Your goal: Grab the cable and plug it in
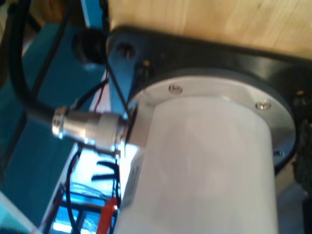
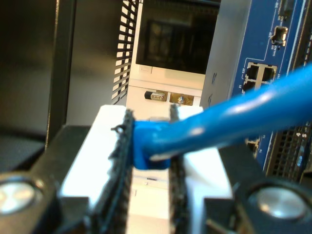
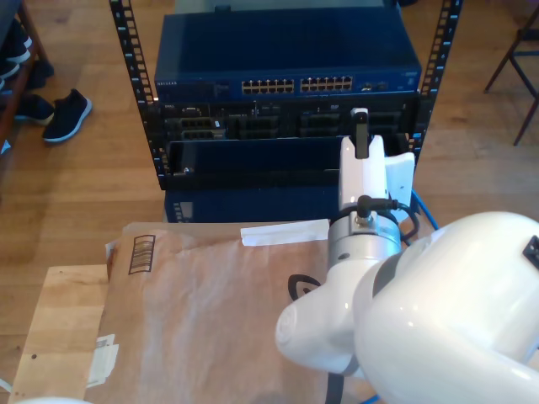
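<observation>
Cable [image 2: 229,119] pinched in my second gripper [image 2: 151,146] facing rack ports [image 2: 261,75]; plug probably needs squaring first; my first gripper's state unclear.

— What does my first wrist camera look at?

— A white cylindrical arm housing [image 1: 204,165], seen close. It sits on a pale metal flange [image 1: 229,90] with small screws [image 1: 175,88] around its rim, and that flange rests on a black base plate [image 1: 195,51].

— And behind the plate?

— Light wooden board [image 1: 204,19], touching the plate's edge.

— Anything attached to the housing?

— A silver metal connector [image 1: 90,127] plugs into its side, with a thick black cable [image 1: 22,83] running from it. Thin black and red wires [image 1: 100,92] pass just beside the connector.

— The background?

— Blurred blue surfaces [image 1: 48,97]; I cannot tell what they are.
</observation>
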`<action>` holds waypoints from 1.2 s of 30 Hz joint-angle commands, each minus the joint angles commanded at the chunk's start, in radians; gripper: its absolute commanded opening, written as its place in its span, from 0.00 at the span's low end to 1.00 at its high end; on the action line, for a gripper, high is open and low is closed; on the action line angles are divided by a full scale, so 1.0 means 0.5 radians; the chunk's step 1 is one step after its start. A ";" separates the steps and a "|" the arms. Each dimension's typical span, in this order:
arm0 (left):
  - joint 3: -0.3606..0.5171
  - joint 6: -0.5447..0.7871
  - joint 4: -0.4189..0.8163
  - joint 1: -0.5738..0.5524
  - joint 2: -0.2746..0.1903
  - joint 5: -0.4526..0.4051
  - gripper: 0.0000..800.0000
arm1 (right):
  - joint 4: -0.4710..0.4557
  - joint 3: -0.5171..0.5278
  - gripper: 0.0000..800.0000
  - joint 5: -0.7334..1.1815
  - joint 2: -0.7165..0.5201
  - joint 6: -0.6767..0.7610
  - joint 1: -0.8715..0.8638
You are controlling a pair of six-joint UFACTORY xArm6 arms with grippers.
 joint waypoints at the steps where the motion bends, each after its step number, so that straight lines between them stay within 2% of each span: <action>1: 0.080 0.000 0.012 0.000 0.015 -0.123 1.00 | 0.000 -0.003 0.00 0.034 0.000 0.000 -0.003; 3: 0.209 -0.003 0.040 0.009 0.006 -0.393 1.00 | 0.000 -0.003 0.00 0.064 0.000 0.000 -0.003; 4: 0.206 0.000 0.040 0.028 0.003 -0.439 1.00 | 0.000 -0.006 0.00 0.068 0.003 0.000 -0.006; 10: 0.203 0.025 0.043 0.101 0.018 -0.442 1.00 | -0.003 -0.009 0.00 0.071 0.003 -0.003 -0.003; 15: 0.203 0.025 0.043 0.101 0.021 -0.442 1.00 | 0.009 -0.025 0.00 0.071 0.018 -0.153 -0.003; 25: 0.203 0.025 0.043 0.101 0.018 -0.442 1.00 | 0.009 -0.184 0.00 0.227 0.046 -0.307 0.003; 29: 0.203 0.021 0.043 0.101 0.021 -0.442 1.00 | 0.181 -0.184 0.00 0.402 0.025 -0.334 0.077; 36: 0.203 0.025 0.043 0.101 0.021 -0.442 1.00 | 0.255 -0.163 0.00 0.408 0.015 -0.405 0.095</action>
